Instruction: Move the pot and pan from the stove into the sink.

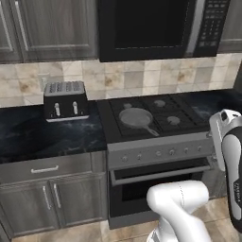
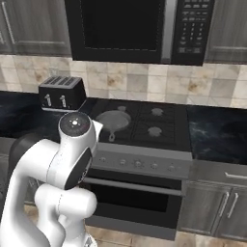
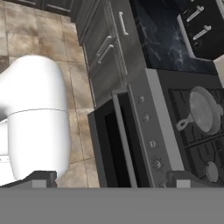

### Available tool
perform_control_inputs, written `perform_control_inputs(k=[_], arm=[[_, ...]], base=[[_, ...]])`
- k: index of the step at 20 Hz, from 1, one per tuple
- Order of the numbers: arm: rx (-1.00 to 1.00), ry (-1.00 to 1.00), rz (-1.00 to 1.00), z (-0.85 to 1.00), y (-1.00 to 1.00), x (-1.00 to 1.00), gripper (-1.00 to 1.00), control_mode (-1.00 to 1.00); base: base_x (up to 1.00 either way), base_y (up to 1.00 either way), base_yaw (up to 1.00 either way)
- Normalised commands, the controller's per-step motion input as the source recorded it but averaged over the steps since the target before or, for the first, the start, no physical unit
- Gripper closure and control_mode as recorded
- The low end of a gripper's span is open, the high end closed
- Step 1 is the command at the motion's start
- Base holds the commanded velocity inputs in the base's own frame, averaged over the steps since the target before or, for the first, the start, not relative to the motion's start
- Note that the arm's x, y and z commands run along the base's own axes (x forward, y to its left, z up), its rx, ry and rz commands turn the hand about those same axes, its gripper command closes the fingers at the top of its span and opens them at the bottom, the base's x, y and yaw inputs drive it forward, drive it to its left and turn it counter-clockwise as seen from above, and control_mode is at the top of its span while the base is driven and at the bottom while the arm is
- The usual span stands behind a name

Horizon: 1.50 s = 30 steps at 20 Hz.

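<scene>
The gripper (image 3: 109, 177) hung open and empty in front of the stove (image 1: 156, 151), so the reach for the pan (image 1: 134, 118) seemed not yet begun; next it would need to descend onto the pan's handle. The pan lay empty on the front-left burner.

So the shallow grey metal frying pan (image 1: 135, 117) sits on the black gas stove's (image 1: 186, 115) front-left burner, and the black slotted toaster (image 1: 65, 99) stands on the bench (image 1: 28, 134) just left, near the back edge.
</scene>
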Motion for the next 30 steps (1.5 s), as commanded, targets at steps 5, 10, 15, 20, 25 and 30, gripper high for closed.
perform_control_inputs(k=[5, 10, 15, 20, 25, 30], arm=[[0.0, 0.0, 0.0, 0.0, 0.0, 0.0, -1.0, 1.0], [0.0, 0.0, 0.0, 0.0, 0.0, 0.0, -1.0, 1.0], [0.0, 0.0, 0.0, 0.0, 0.0, 0.0, -1.0, 1.0], [0.0, 0.0, 0.0, 0.0, 0.0, 0.0, -1.0, 1.0], [0.0, 0.0, 0.0, 0.0, 0.0, 0.0, -1.0, -1.0], [0.05, 0.0, -0.11, -0.02, 0.05, 0.0, -1.0, -1.0]], base=[[0.01, -0.03, 0.0], [0.44, 0.02, -0.01], [0.82, 0.12, -0.04], [0.47, 0.06, -0.02], [0.0, 0.0, 0.0], [0.0, 0.0, 0.0]])
